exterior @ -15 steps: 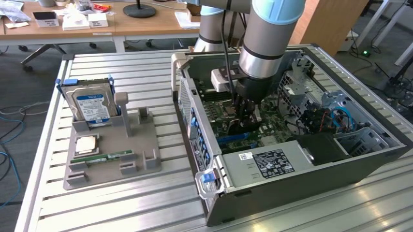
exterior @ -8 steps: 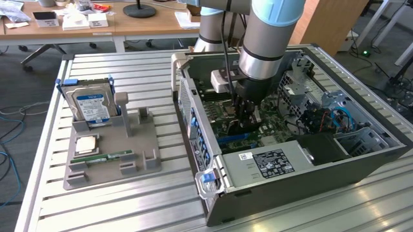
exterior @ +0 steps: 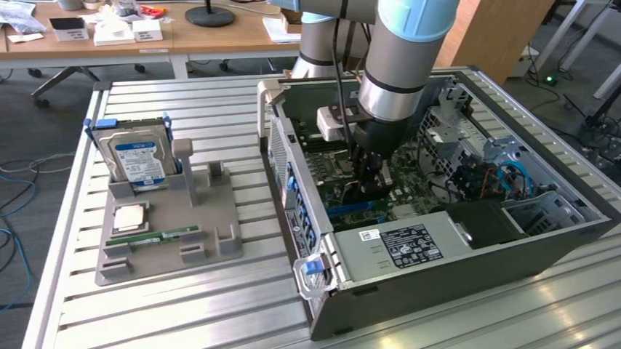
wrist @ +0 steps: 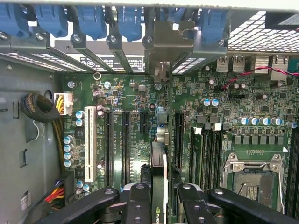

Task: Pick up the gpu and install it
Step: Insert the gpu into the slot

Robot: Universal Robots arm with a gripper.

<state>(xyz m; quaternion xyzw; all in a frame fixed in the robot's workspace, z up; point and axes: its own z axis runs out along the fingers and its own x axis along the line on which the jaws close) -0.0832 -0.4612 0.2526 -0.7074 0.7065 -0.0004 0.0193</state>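
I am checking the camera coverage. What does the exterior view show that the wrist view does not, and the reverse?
Exterior view: the blue-labelled hard drive upright in the grey holder, a memory stick lying there, and the open computer case beside them. Wrist view: the gpu edge-on, clamped in the gripper, over the expansion slots; also the empty CPU socket. Both: the green motherboard with the gripper above it.
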